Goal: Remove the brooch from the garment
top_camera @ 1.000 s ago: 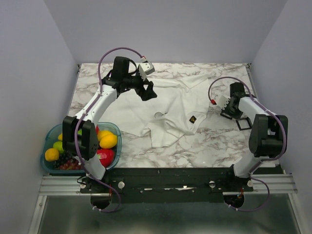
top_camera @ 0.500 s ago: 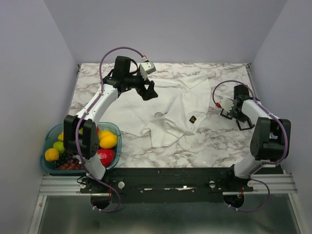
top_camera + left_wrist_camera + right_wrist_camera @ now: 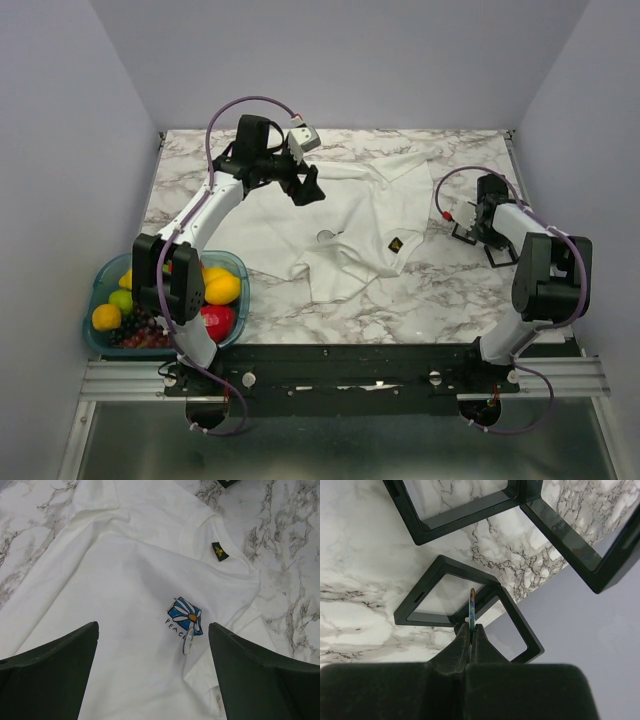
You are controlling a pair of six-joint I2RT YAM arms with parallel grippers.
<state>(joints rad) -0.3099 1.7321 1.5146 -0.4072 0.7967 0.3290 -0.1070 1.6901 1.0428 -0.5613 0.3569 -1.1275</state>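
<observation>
Since the left jaws hang spread over the far left of the garment (image 3: 350, 215), the brooch (image 3: 187, 617) sits just ahead of their gap, a shade right of centre and nearer in the scene. Being round, it offers no long axis to line up with. Further right lies the logo (image 3: 218, 551). Well apart at the right, the right jaws pinch a thin disc (image 3: 472, 605) (edge-on, so I cannot name it) over a frame (image 3: 420, 589), leaving the left jaws nearer.

garment (image 3: 125, 580): soft matt cloth | table (image 3: 440, 290): smooth veined marble | frames (image 3: 560, 542): glossy black plastic
</observation>
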